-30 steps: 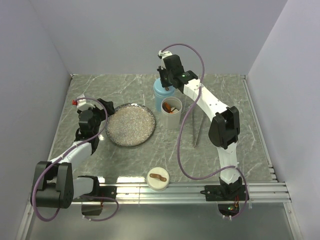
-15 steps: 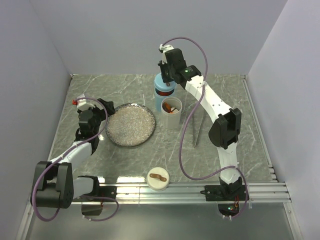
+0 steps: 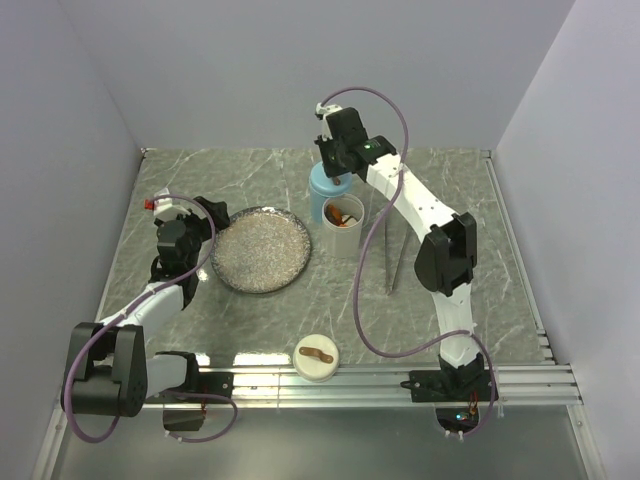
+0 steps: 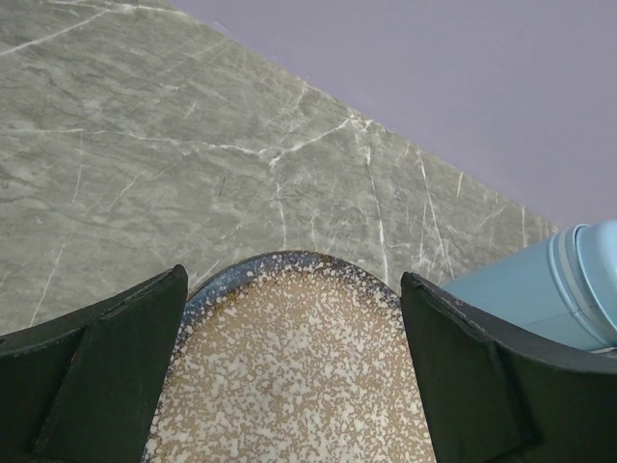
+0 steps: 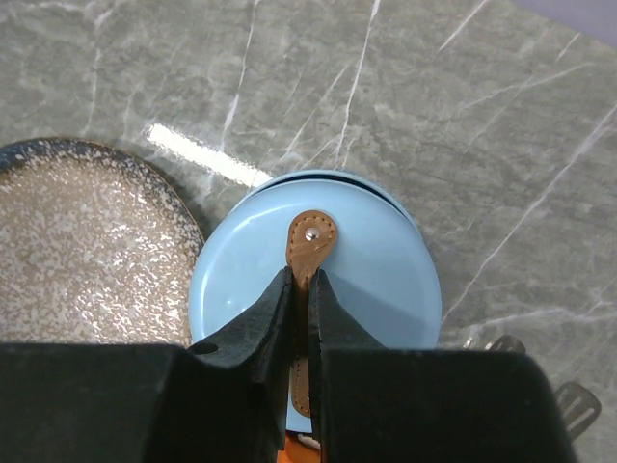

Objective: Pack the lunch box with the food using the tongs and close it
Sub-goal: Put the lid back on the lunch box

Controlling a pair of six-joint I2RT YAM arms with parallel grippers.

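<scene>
Pinching brown strap (image 5: 310, 236) of blue lid (image 5: 376, 280) with right gripper (image 5: 304, 280); holding left gripper (image 4: 291, 280) wide open over plate (image 4: 289, 367); risking slip off thin strap, lid landing crooked.

slim grey tongs (image 3: 390, 278) lie flat beside white cup (image 3: 343, 243); food (image 3: 345, 215) inside, probably orange-brown.

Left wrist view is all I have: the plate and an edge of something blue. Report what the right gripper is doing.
Observer: The right gripper is shut on the brown strap of the blue lid.
Operator: Locate the tongs.
Observer: The tongs lie on the table, right of the white cup, with no gripper on them.
Operator: Check that cup.
Observer: It is open, with orange food inside; a white lid sits near the arm bases.
</scene>
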